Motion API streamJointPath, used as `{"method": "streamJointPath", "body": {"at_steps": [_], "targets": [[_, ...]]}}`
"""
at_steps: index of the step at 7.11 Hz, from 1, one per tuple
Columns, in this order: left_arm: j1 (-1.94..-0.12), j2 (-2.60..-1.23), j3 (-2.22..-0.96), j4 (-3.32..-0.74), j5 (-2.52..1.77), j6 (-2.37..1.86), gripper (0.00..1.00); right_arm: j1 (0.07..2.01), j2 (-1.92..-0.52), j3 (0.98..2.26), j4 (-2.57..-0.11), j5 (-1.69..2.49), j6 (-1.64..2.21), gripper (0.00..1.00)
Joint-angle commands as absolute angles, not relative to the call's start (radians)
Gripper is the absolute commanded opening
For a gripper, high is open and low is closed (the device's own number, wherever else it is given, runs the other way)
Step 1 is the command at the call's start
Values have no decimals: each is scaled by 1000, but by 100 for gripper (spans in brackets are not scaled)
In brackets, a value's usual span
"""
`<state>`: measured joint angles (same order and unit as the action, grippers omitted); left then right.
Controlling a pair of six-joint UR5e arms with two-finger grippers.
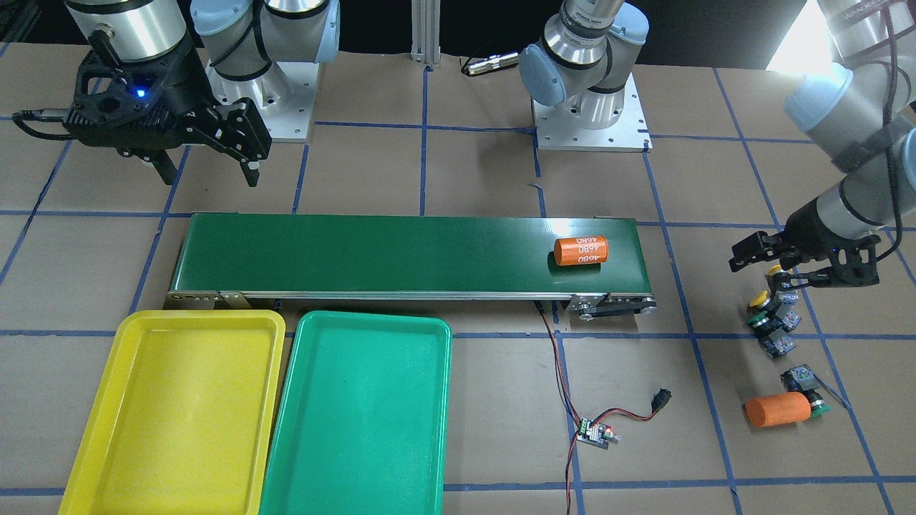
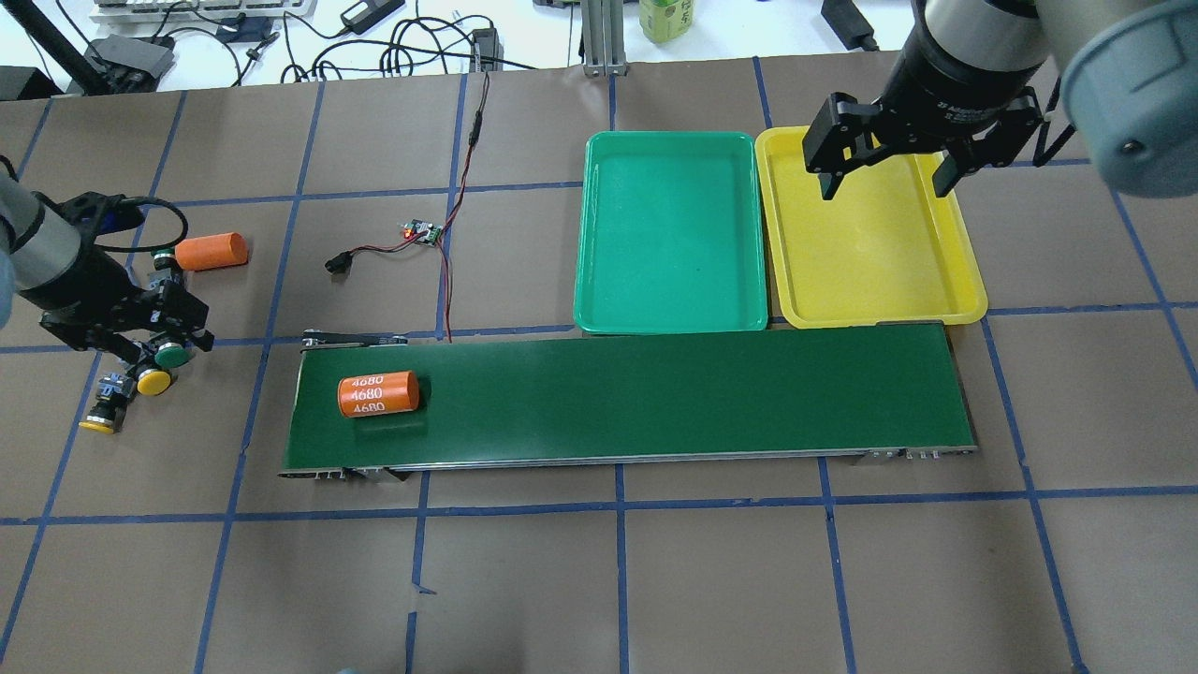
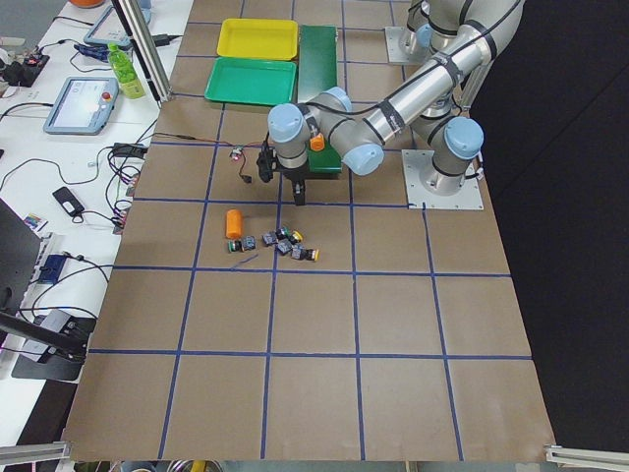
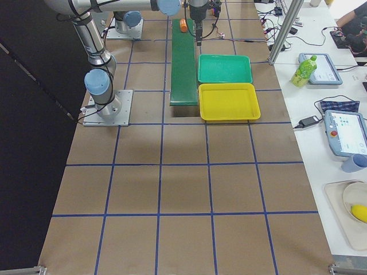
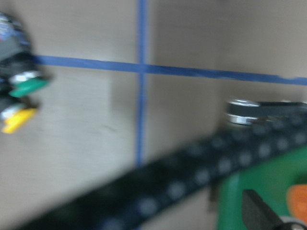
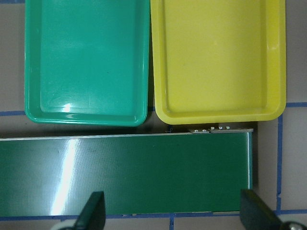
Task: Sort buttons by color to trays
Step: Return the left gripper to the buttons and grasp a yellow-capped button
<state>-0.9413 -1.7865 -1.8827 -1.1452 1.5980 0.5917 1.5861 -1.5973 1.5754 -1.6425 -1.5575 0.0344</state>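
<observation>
Four buttons lie on the table past the conveyor's end: a yellow one (image 1: 775, 270), a yellow one (image 1: 758, 299), a green one (image 1: 758, 322) and a green one (image 1: 816, 408) beside an orange cylinder. My left gripper (image 1: 794, 268) hovers over the cluster (image 2: 154, 381), open and empty as far as the blurred wrist view shows. My right gripper (image 2: 884, 187) is open and empty above the yellow tray (image 2: 870, 253). The green tray (image 2: 669, 234) lies beside it. Both trays are empty.
A long dark green conveyor belt (image 1: 393, 254) carries an orange 4680 cylinder (image 1: 580, 250). A second orange cylinder (image 1: 776, 410) lies on the table. A small circuit board (image 1: 595, 433) with red-black wires lies between the trays and the buttons.
</observation>
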Motion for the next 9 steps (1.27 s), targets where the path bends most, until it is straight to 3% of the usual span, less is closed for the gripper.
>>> {"method": "streamJointPath", "body": {"at_steps": [1,7,8,9], "targets": [[-847,-1882,-1885,-993,1620,759,100,1586,-1597,1575,-1643,-1555,35,100],[-790,-2000,-1876,-918,1624,998,100,1586,-1597,1577,-1641,-1557,35,100],[-792,-2012,-1887,-855,1624,1021,91,1586,-1597,1577,-1641,-1555,35,100],[-792,-2017,-1887,-842,1621,1026,66,1586,-1597,1578,-1638,-1555,37,100]]}}
